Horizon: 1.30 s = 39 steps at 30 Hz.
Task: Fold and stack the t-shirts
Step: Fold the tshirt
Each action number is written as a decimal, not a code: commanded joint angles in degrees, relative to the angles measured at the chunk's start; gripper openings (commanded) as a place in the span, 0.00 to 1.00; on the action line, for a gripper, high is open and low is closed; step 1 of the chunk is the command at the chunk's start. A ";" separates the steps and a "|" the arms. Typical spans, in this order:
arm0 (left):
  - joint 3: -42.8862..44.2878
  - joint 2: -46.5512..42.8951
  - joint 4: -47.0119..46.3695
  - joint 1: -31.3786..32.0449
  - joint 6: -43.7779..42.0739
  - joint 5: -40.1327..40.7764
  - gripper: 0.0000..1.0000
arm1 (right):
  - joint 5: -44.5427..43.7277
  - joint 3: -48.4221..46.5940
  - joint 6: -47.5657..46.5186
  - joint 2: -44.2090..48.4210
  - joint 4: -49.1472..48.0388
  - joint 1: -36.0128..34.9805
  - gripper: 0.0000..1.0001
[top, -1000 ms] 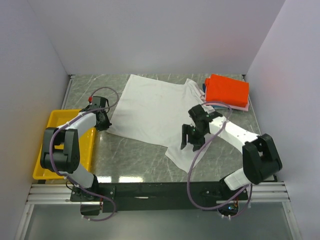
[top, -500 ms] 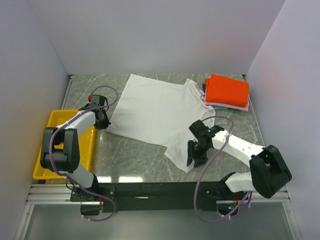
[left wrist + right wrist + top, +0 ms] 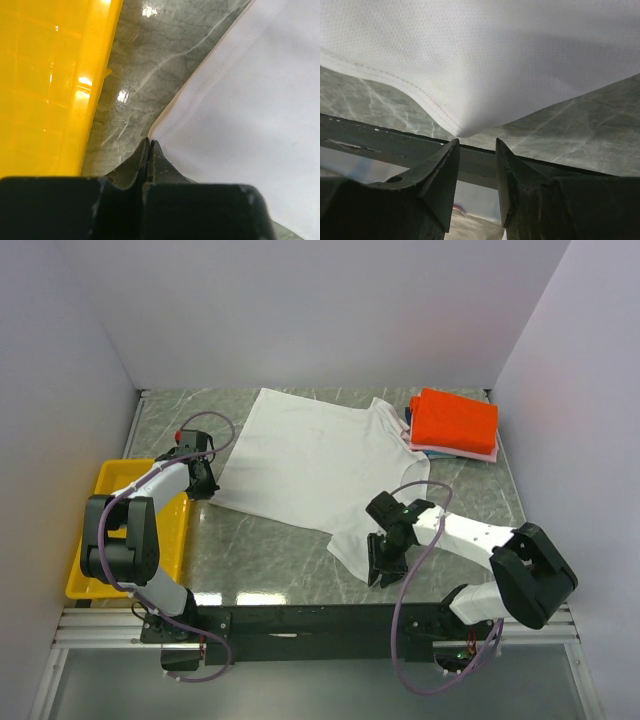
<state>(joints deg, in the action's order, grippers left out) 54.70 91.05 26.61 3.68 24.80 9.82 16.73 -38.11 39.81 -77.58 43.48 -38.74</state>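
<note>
One yellow tray (image 3: 112,477) near white t-shirt (image 3: 310,465)

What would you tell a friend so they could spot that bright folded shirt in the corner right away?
On the marble table, go to the far right corner, where folded shirts are stacked. The orange-red t-shirt lies on top: the only vivid orange cloth, unlike the pink t-shirt peeking out beneath and the big white t-shirt spread flat alongside.
</note>
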 commanded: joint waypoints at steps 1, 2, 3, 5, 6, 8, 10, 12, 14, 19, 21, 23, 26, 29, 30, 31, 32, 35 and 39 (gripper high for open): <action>1.64 -0.43 0.20 -0.34 -0.89 -0.77 0.00 | -0.65 0.49 1.06 -1.34 -1.74 -0.46 0.42; 1.47 -0.43 0.11 -0.43 -0.98 -0.77 0.00 | -0.73 0.49 1.06 -1.78 -2.08 -0.46 0.41; 1.38 -0.52 0.11 -0.43 -0.89 -0.86 0.00 | -0.82 0.49 0.88 -2.57 -2.52 -0.54 0.41; 1.29 -0.69 0.20 -0.52 -1.07 -0.77 0.00 | -0.74 0.32 0.97 -3.45 -3.40 -0.63 0.41; 1.29 -0.69 0.20 -0.52 -1.15 -0.77 0.00 | -0.82 0.14 0.97 -3.71 -3.41 -0.63 0.40; 1.38 -0.78 0.28 -0.61 -1.24 -0.77 0.00 | -1.00 -0.12 0.88 -4.16 -3.58 -0.72 0.40; 1.46 -0.78 0.28 -0.61 -1.24 -0.77 0.00 | -1.35 -0.30 0.97 -4.60 -3.84 -0.98 0.40; 1.47 -0.69 0.28 -0.61 -1.24 -0.86 0.00 | -1.61 0.05 1.40 -5.03 -4.46 -1.16 0.38; 1.64 -0.52 0.20 -0.69 -1.15 -1.03 0.00 | -1.88 0.22 1.76 -5.65 -4.72 -1.51 0.37; 1.47 -0.43 0.11 -0.69 -1.33 -1.12 0.00 | -3.63 0.40 2.46 -6.88 -4.72 -2.65 0.25; 1.55 -0.25 0.11 -0.69 -1.33 -1.21 0.00 | -3.90 0.49 2.82 -7.41 -4.81 -2.74 0.17; 1.47 -0.17 0.02 -0.69 -1.33 -1.21 0.00 | -4.07 0.32 2.82 -7.85 -4.73 -2.83 0.15; 1.55 -0.17 0.02 -0.78 -1.42 -1.21 0.00 | -4.43 -0.21 2.38 -8.02 -3.94 -3.01 0.12; 1.55 -0.43 0.28 -0.87 -1.42 -1.21 0.00 | -4.43 -1.44 1.50 -7.94 -2.18 -2.92 0.05; 1.73 -0.52 0.63 -0.96 -1.50 -1.12 0.00 | -4.25 -2.31 1.24 -7.59 -0.78 -2.92 0.00; 1.64 -0.78 0.90 -1.05 -1.68 -1.04 0.00 | -4.25 -2.76 0.97 -7.41 -0.16 -2.83 0.00; 1.73 -1.22 1.07 -1.13 -1.68 -0.86 0.00 | -4.25 -3.20 0.45 -7.06 0.63 -2.92 0.00; 1.82 -2.53 2.21 -1.48 -1.77 -0.95 0.00 | -3.73 -4.78 -0.52 -5.83 3.96 -2.92 0.00; 1.47 -4.91 3.88 -1.84 -1.86 -0.77 0.00 | -2.32 -5.40 -1.67 -4.42 6.87 -2.92 0.00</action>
<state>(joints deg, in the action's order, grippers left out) 54.70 90.17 28.77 2.35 24.08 8.86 14.72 -41.36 39.66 -84.07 46.13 -41.28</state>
